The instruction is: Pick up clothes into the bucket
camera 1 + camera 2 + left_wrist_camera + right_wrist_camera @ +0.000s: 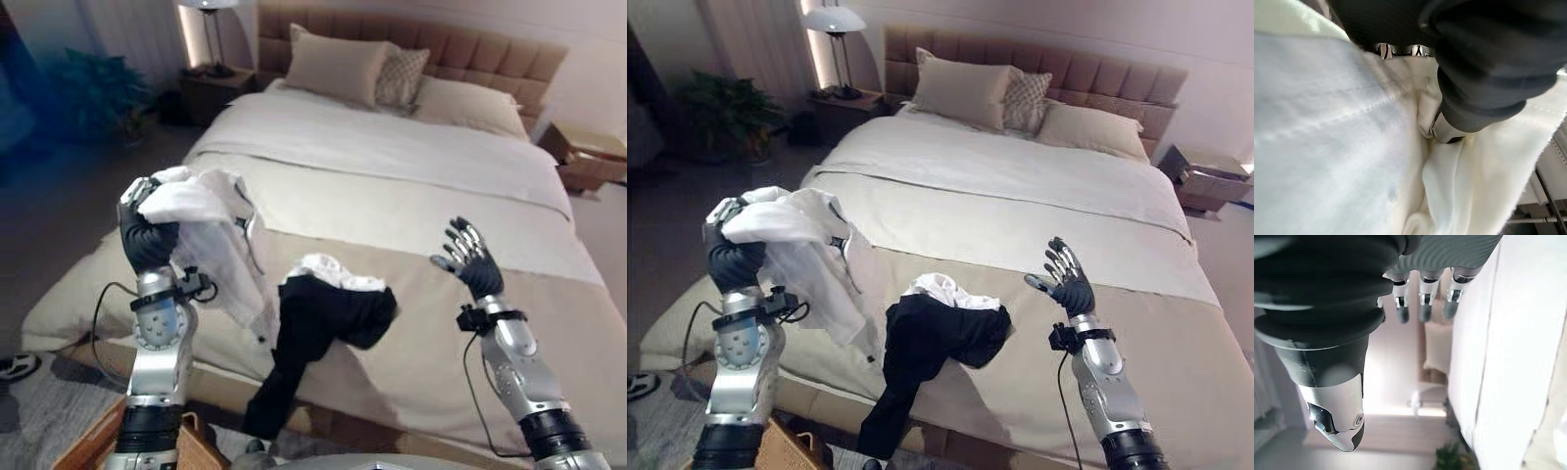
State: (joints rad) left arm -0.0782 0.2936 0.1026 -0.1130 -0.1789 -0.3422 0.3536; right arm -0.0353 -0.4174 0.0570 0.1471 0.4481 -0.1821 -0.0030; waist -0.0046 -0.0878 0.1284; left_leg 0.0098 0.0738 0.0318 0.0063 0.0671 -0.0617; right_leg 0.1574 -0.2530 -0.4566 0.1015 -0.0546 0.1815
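Note:
My left hand [147, 235] is raised at the bed's near left corner, shut on a white garment [220, 245] that drapes down from it; the left wrist view shows the white cloth [1327, 147] bunched under the curled fingers. A black garment [318, 323] with a white piece [338, 272] on top lies on the beige bed cover and hangs over the near edge. My right hand [472, 259] is held up open above the bed's right side, holding nothing, its straight fingers [1422, 303] apart from any cloth. A woven bucket rim [93, 441] peeks in at the lower left.
The large bed [411, 196] has a white sheet, beige cover and several pillows [338, 67] at the headboard. A nightstand with a lamp [211, 78] and a plant [98, 98] stand at the far left; another nightstand [588, 157] is at the right.

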